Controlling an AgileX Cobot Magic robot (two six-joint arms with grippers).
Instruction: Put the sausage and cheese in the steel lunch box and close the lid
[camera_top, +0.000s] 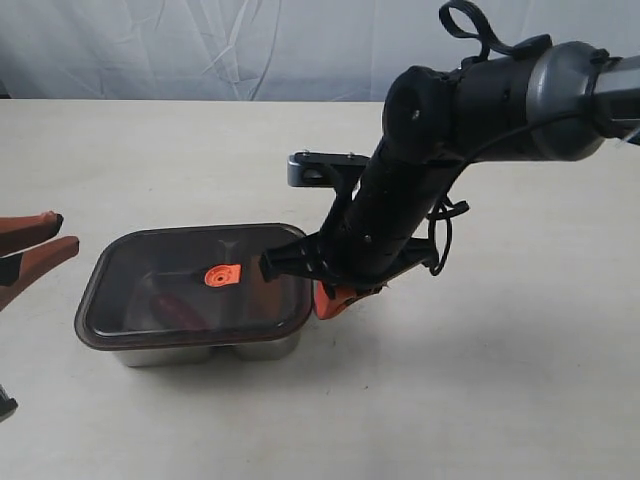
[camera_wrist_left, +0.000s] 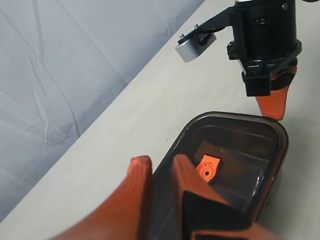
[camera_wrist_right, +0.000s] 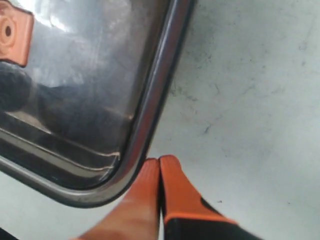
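Lid (camera_top: 160, 270): dark smoky translucent, with an orange valve tab (camera_top: 222, 275). Steel lunch box (camera_top: 200, 352): shiny silver. Sausage (camera_top: 175, 310) reads dull red through the lid. Left gripper (camera_top: 55, 232) and right gripper (camera_wrist_right: 159, 161): orange fingers, black mounts. Table (camera_top: 480, 400): plain off-white. Backdrop (camera_top: 200, 50): pale blue-grey.

Lid (camera_top: 150, 268) atop steel lunch box (camera_top: 182, 352)

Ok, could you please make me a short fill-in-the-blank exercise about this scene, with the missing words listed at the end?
1. The lid lies on the steel lunch box, and the tab at its centre is ____ in colour.
2. The right gripper, its tips at the lid's rim, is ____.
3. The left gripper, apart from the box, holds ____.
Missing words: orange; shut; nothing.
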